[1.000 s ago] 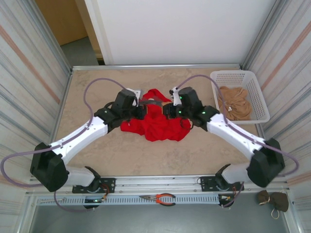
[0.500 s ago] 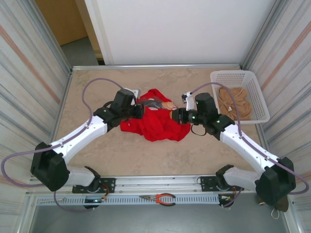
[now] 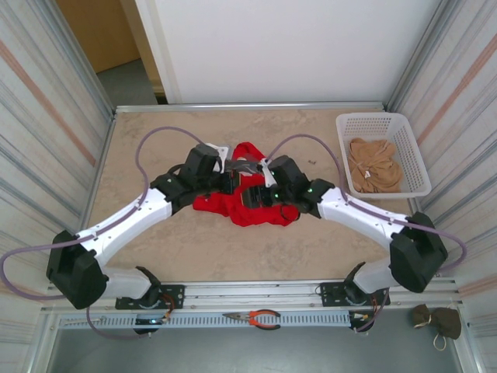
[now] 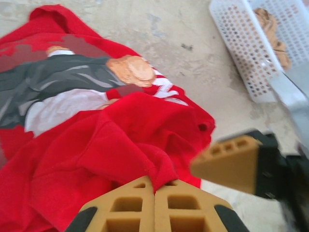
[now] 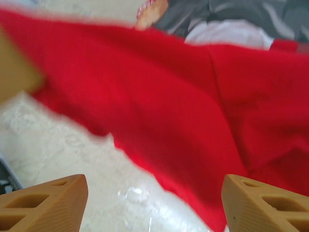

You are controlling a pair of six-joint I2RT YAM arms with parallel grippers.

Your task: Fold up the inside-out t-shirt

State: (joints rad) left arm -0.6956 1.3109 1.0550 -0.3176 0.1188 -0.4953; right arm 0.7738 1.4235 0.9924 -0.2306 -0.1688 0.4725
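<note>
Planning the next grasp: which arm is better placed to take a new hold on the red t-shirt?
Probably the right. The right gripper is open and free, just above the t-shirt. The left gripper is shut on a fold of it and would have to let go first.

A white plastic basket [image 3: 382, 117] with perforated walls sits at the upper right of the beige marbled worktop [image 3: 194, 249]. A crumpled tan cloth [image 3: 374, 165] lies inside it. Pliers with orange-red handles [image 3: 260, 317] rest on the slotted metal rail at the bottom centre. A small brown bundle [image 3: 436, 320] lies in the lower right corner.
</note>
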